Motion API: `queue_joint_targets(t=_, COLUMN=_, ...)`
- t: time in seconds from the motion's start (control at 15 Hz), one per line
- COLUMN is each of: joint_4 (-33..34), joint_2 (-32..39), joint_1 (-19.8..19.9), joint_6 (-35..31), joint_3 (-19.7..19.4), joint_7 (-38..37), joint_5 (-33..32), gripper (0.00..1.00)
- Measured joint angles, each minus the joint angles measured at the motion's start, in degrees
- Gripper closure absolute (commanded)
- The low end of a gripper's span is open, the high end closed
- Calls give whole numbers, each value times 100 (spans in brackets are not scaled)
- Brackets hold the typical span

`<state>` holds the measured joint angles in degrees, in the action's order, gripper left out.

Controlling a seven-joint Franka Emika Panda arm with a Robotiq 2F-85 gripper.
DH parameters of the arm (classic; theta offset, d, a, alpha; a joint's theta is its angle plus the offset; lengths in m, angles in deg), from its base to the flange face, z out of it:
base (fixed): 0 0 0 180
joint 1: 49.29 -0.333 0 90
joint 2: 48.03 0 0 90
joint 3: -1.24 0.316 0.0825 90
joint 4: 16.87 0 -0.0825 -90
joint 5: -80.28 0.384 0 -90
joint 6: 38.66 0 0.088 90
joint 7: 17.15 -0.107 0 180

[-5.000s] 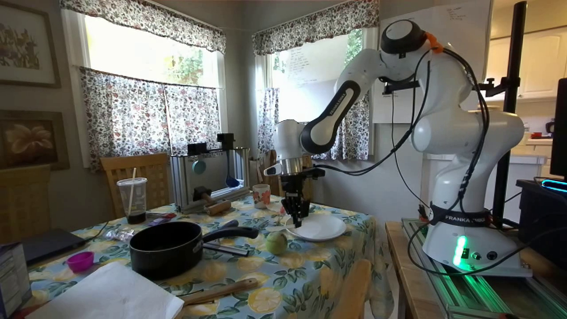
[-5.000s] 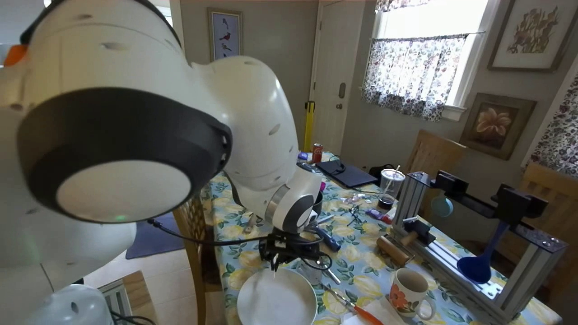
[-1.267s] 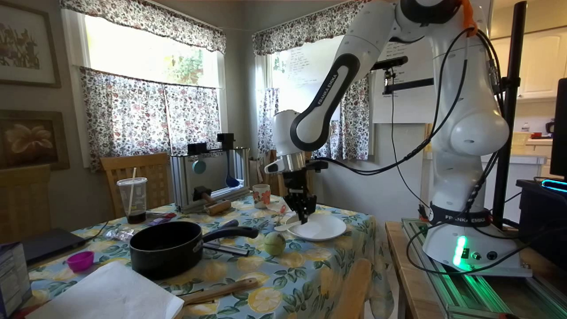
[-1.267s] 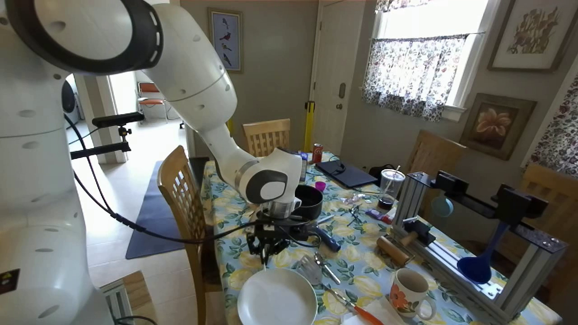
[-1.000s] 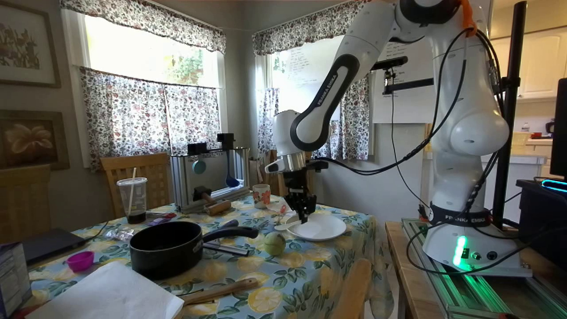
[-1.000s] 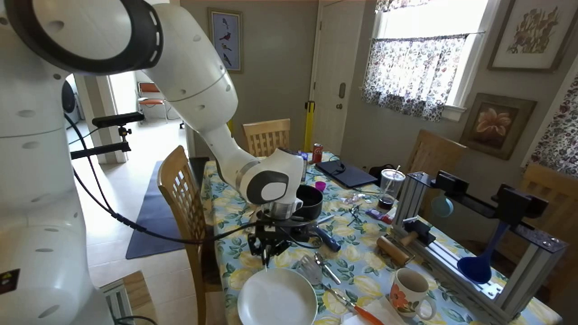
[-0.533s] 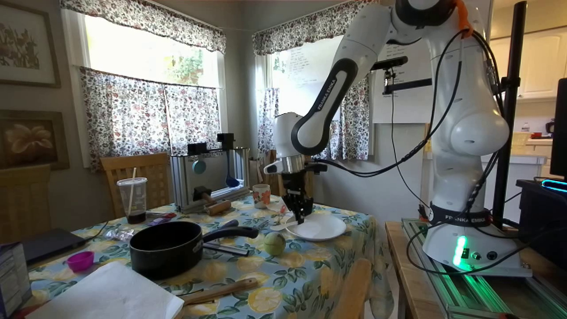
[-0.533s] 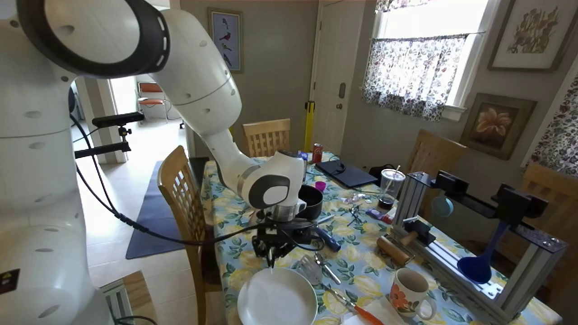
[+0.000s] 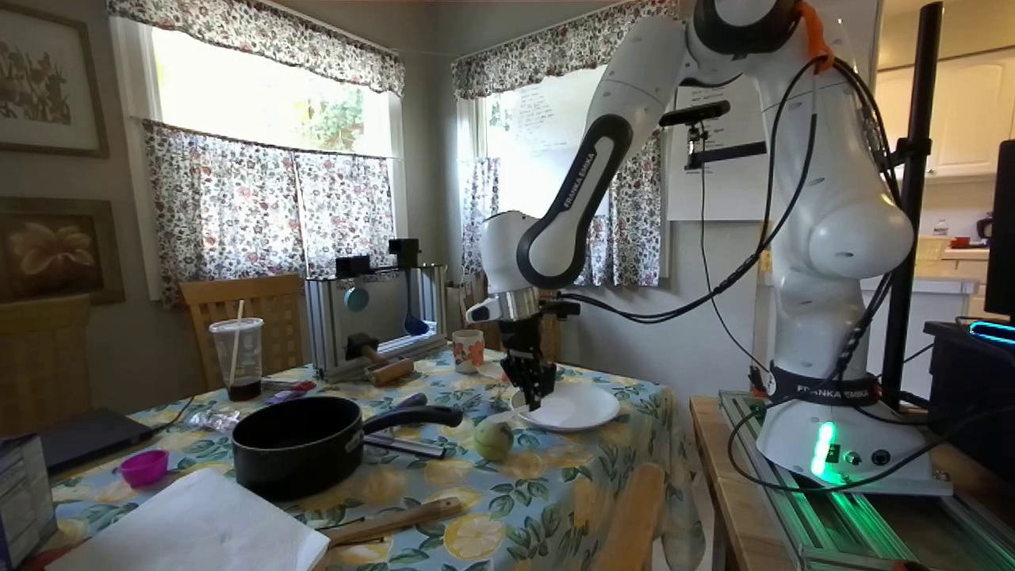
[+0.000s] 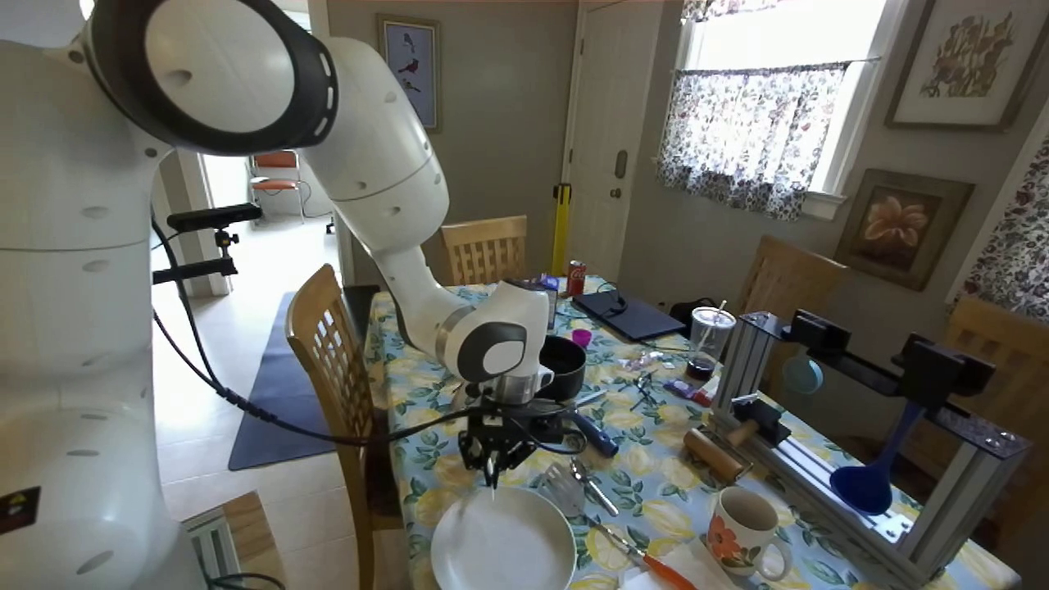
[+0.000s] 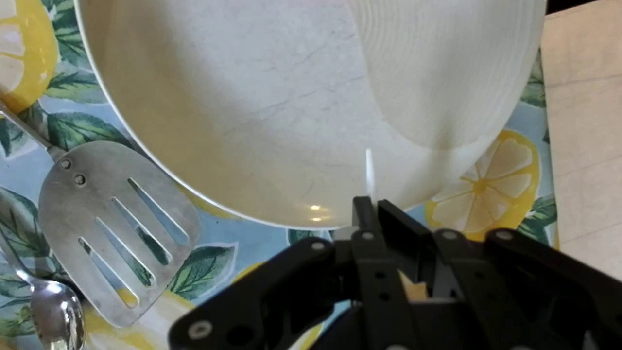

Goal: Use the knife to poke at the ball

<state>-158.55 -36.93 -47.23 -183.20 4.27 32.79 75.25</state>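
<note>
My gripper (image 9: 536, 403) is shut on a thin white knife (image 9: 507, 415), low beside the white plate (image 9: 583, 412). The knife points away from the plate, and its end overlaps the top of the pale green-yellow ball (image 9: 493, 442); whether they touch I cannot tell. The ball rests on the tablecloth. In the wrist view a thin white part of the knife (image 11: 370, 167) sticks out between the fingertips (image 11: 376, 203) over the plate. In an exterior view the gripper (image 10: 492, 475) is at the plate's edge; there the ball is hidden behind the arm.
A black pot (image 9: 297, 448) stands near the ball, its handle reaching towards it. A slotted spatula (image 11: 116, 228) and a spoon (image 11: 57, 311) lie beside the plate. A flowered mug (image 10: 742, 524), a rolling pin (image 10: 711, 455) and a metal frame (image 10: 852, 500) stand farther along.
Over the last second my gripper has moved slightly, keeping its height. The knife has gone from showing above the ball to overlapping its top. The ball has barely shifted.
</note>
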Motion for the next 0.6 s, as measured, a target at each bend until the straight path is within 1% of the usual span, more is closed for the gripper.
queue_joint_targets(t=0.6, joint_4=418, joint_2=302, joint_1=-223, joint_6=0, joint_3=132, joint_7=-109, joint_5=-162, gripper=98)
